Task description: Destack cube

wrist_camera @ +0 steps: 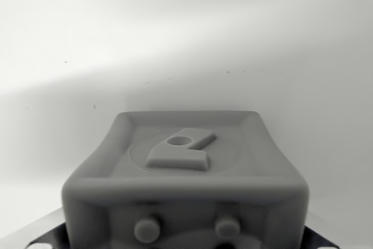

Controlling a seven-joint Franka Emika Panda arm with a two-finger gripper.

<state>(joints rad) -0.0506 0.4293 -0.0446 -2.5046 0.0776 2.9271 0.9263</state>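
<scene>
One grey cube (185, 173) fills the lower middle of our wrist view, close under the camera, its top face bearing a raised symbol in a circle. Around it lies a pale surface (186, 45). We cannot tell the end effector's state.

Cube (186, 167): matt grey plastic, smooth, moulded relief. Surface (186, 39) behind: matt white, faintly speckled.

Prob. a lab/test bench: bare pale tabletop (186, 45), moulded grey cube (185, 173), nothing domestic.
</scene>
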